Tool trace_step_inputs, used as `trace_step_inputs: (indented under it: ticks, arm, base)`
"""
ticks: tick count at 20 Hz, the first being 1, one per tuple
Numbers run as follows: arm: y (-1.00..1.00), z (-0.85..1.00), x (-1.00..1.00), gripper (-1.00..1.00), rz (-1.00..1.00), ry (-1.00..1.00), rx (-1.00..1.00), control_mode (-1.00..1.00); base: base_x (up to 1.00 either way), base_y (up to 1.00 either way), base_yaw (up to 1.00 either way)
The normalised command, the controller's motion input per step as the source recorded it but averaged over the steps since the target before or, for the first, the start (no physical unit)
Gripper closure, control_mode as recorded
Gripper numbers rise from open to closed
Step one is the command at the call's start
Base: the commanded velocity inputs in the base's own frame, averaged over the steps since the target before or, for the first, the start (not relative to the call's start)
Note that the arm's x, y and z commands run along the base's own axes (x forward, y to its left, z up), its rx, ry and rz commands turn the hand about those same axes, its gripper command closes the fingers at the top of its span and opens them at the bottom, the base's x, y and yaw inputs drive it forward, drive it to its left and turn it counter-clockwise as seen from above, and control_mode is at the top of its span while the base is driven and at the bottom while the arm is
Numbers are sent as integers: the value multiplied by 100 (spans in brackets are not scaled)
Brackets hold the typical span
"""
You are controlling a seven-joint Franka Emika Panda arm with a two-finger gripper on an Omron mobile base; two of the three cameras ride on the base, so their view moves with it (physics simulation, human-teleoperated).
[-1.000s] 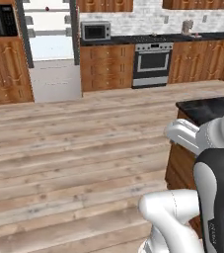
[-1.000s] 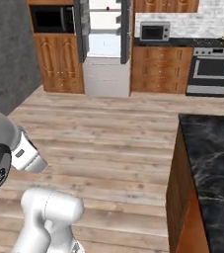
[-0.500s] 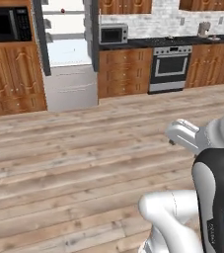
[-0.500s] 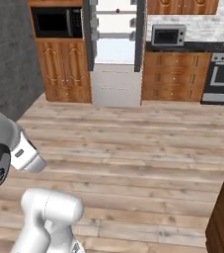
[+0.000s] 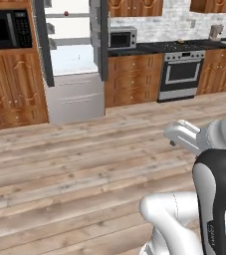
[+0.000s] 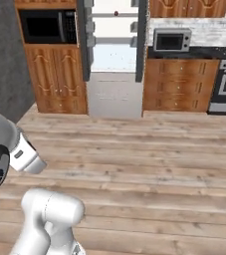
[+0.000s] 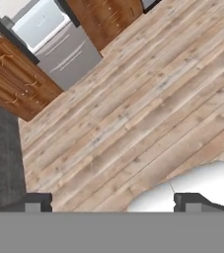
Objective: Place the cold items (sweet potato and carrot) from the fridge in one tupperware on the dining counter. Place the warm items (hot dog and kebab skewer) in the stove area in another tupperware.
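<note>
The gripper (image 7: pixel 112 200), its two dark fingertips spread wide at the bottom of the hand view and holding nothing, hangs over bare wooden floor (image 7: pixel 148 104), with the open fridge (image 5: pixel 72 60) at the upper left of the left base view and the stove (image 5: pixel 182 72) at its upper right.

The fridge (image 5: pixel 72 60) stands open at the upper left of the left base view, both doors swung wide; its lit white shelves carry a small red item (image 5: pixel 66 13) on the top shelf; steel drawer below.
</note>
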Motion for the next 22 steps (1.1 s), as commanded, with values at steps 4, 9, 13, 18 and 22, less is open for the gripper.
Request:
trace_step_inputs:
  ticks: [4,9,13,18,22]
  arm:
    - [0,0,0,-100,0,0,0,100]
    - [0,0,0,-100,0,0,0,100]
    - [0,0,0,-100,0,0,0,100]
    - [0,0,0,-100,0,0,0,100]
    - [0,0,0,-100,0,0,0,100]
  base:
    - [100,1,-1]
    - [100,0,0]
    - [100,-7,0]
    - [100,-14,0]
    - [99,-17,0]
